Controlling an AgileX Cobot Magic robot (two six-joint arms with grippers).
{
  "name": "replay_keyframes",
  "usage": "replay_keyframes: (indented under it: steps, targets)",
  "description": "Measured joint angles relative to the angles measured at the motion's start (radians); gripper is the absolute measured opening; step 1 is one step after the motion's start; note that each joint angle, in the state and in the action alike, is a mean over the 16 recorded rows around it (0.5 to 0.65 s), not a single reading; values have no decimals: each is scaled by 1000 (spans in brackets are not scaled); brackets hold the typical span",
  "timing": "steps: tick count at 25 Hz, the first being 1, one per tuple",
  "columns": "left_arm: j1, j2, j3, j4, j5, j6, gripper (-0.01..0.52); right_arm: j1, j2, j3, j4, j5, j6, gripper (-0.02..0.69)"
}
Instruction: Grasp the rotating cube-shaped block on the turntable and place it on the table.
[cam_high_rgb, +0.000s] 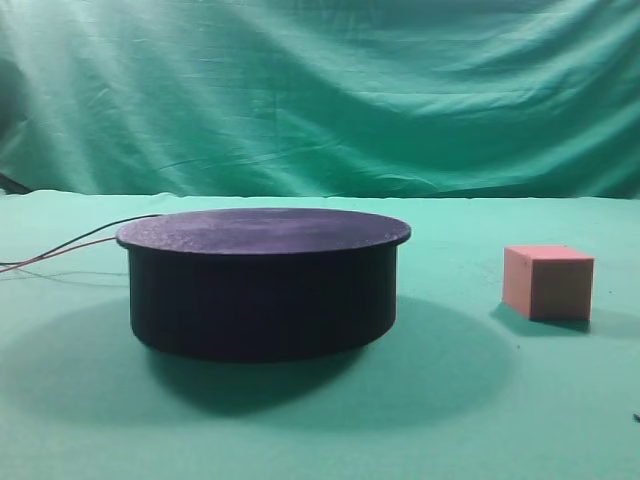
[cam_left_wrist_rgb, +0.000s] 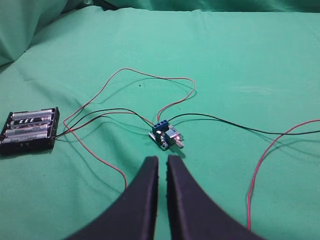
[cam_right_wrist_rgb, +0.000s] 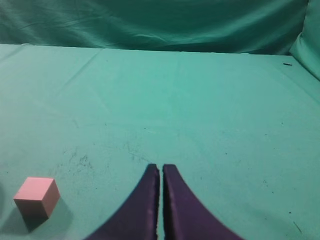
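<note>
The salmon-pink cube-shaped block (cam_high_rgb: 548, 282) rests on the green table (cam_high_rgb: 470, 420), to the right of the dark turntable (cam_high_rgb: 262, 280), whose flat top is bare. The block also shows in the right wrist view (cam_right_wrist_rgb: 36, 197), low at the left, on the cloth. My right gripper (cam_right_wrist_rgb: 161, 169) is shut and empty, to the right of the block and apart from it. My left gripper (cam_left_wrist_rgb: 162, 161) is shut with a thin slit between the fingers and holds nothing. Neither gripper shows in the exterior high view.
Red and black wires (cam_high_rgb: 60, 248) trail left from the turntable. In the left wrist view a small blue circuit board (cam_left_wrist_rgb: 165, 136), a black battery holder (cam_left_wrist_rgb: 30, 131) and looping wires (cam_left_wrist_rgb: 260, 170) lie on the cloth. The green backdrop curtain (cam_high_rgb: 320, 90) hangs behind.
</note>
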Motion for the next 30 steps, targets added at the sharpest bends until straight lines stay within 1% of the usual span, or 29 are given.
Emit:
replay_keyframes:
  steps: [6,21,30]
  targets:
    - [0,0,0,0,0,0,0,0,-15,2,-35,15,18,0]
    - [0,0,0,0,0,0,0,0,-15,2,-224,37,247,0]
    - [0,0,0,0,0,0,0,0,-15,2,-237,39,261,0]
